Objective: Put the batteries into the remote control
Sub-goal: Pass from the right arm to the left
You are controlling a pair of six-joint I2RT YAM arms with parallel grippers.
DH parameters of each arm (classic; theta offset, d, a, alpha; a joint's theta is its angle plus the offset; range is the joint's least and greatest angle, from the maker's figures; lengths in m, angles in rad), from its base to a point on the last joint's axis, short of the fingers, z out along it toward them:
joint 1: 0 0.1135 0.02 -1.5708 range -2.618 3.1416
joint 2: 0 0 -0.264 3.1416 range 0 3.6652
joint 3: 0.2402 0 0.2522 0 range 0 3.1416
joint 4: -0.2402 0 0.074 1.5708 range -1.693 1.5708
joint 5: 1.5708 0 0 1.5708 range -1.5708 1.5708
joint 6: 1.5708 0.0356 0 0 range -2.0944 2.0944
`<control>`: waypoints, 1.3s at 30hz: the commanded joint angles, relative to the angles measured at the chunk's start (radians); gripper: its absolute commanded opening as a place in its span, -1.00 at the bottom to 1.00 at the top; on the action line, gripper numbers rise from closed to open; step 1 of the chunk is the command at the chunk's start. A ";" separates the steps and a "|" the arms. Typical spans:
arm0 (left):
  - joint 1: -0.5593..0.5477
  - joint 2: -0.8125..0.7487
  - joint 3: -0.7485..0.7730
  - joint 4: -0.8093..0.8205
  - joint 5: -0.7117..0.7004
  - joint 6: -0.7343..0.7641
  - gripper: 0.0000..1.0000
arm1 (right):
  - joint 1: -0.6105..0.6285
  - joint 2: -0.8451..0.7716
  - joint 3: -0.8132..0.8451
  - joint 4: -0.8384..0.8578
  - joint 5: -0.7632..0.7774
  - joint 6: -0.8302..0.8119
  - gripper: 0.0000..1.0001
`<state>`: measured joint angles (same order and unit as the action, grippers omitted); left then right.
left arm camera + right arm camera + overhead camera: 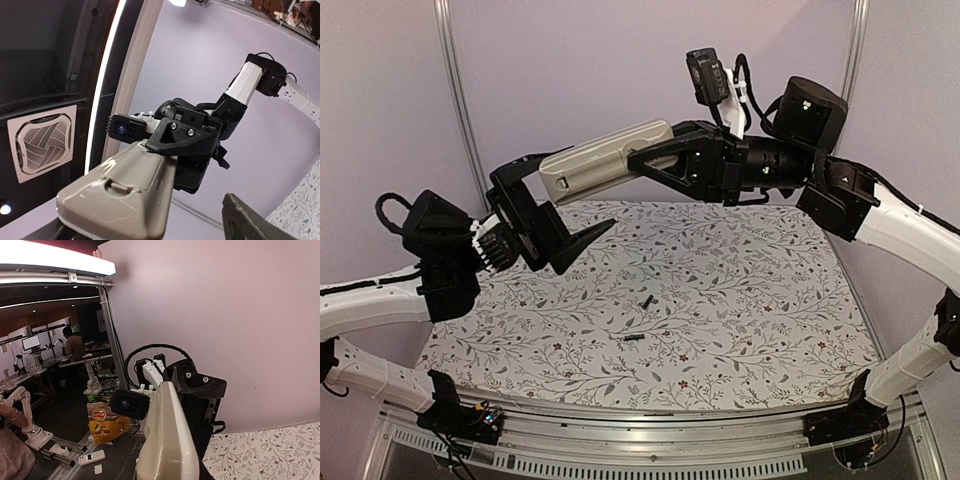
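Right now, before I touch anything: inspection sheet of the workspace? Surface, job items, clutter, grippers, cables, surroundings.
Surface: table under a flat floral cloth.
Job's things: remote control held in the air, grey-tan back up; far battery and near battery loose on the cloth, apart.
Clutter: nothing seen.
Grippers: right gripper shut on one end of the remote control; left gripper open, fingers either side of the other end, contact unclear.
Cables: black loop at the left wrist; black cable at the right wrist.
Surroundings: lilac walls, metal post; a lab with a person beyond, in the right wrist view.
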<state>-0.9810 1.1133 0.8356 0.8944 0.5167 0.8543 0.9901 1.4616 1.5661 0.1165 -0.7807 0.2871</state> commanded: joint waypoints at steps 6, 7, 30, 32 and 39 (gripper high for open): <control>-0.021 0.005 0.065 -0.011 0.007 0.191 0.94 | -0.002 0.002 0.033 -0.108 0.016 -0.018 -0.88; -0.015 0.004 0.075 -0.021 0.000 0.192 0.94 | -0.002 0.001 0.035 -0.113 0.016 -0.020 -0.88; 0.050 -0.027 0.120 -0.255 0.124 0.117 0.20 | -0.002 0.021 0.066 -0.225 0.088 -0.048 -0.90; 0.048 -0.027 0.121 -0.280 0.113 0.122 0.12 | -0.002 0.019 0.066 -0.228 0.105 -0.051 -0.91; 0.046 -0.043 0.122 -0.301 0.091 0.086 -0.40 | -0.004 0.023 0.062 -0.246 0.127 -0.063 -0.89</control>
<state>-0.9241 1.0969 0.9504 0.6106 0.6125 0.9833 0.9924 1.4773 1.6131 -0.0879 -0.6968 0.2424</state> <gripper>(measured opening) 0.504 0.200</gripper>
